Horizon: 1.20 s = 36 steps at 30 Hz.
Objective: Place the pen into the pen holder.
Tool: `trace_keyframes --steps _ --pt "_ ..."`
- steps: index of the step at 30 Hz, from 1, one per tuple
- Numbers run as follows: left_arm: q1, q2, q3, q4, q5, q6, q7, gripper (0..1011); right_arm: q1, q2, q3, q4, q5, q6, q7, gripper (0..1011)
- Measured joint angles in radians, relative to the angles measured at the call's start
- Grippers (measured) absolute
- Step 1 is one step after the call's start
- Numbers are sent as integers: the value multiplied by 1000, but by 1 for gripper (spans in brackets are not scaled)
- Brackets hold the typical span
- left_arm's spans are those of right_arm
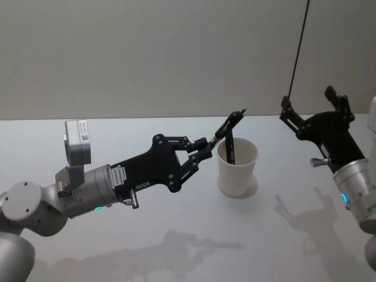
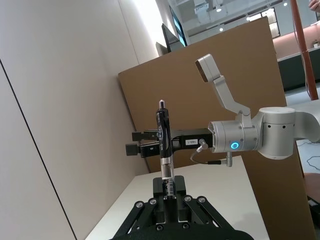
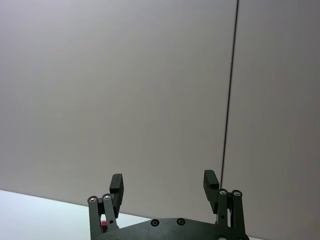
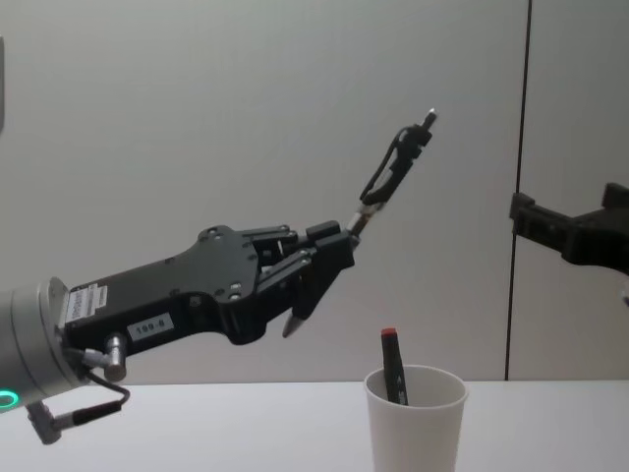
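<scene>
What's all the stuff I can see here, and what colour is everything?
Held pen: one, black, tilted in the air up and to the left of the cup, not in it yet.
Second pen: one, black with a red top, standing inside the cup.
Cup: one, white, on the table near the middle.
Table: one, white, under everything.
Cardboard panel: one, brown, standing behind the right arm in the left wrist view.
Left gripper: one, black, reaching in from the left, fingers shut on the held pen.
Right gripper: one, black, raised on the right, fingers open and holding nothing.
</scene>
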Motion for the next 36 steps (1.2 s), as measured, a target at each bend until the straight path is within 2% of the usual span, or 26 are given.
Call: trace_keyframes --steps 15,17,18,23,27,33,34,36 --pt "-1 0 0 1 1 1 -5 140 -14 41 10 -18 83 -22 223 1001" --pt "-1 0 0 1 1 1 -5 140 -16 51 12 -19 102 -27 272 1001" --pt "-1 0 0 1 1 1 -5 140 -16 51 12 -19 102 -27 272 1001" --pt "-2 0 0 1 1 1 -6 140 -18 73 19 -20 146 -38 381 1001" --pt "-2 0 0 1 1 1 -6 140 -19 87 23 -20 168 -44 434 1002" --pt "-2 0 0 1 1 1 -6 140 -22 118 34 -16 223 -62 560 1001" --pt "-2 0 0 1 1 1 -6 140 -22 118 34 -16 223 -62 560 1001" --pt "-2 0 0 1 1 1 -6 139 -23 127 36 -14 238 -67 600 1001"
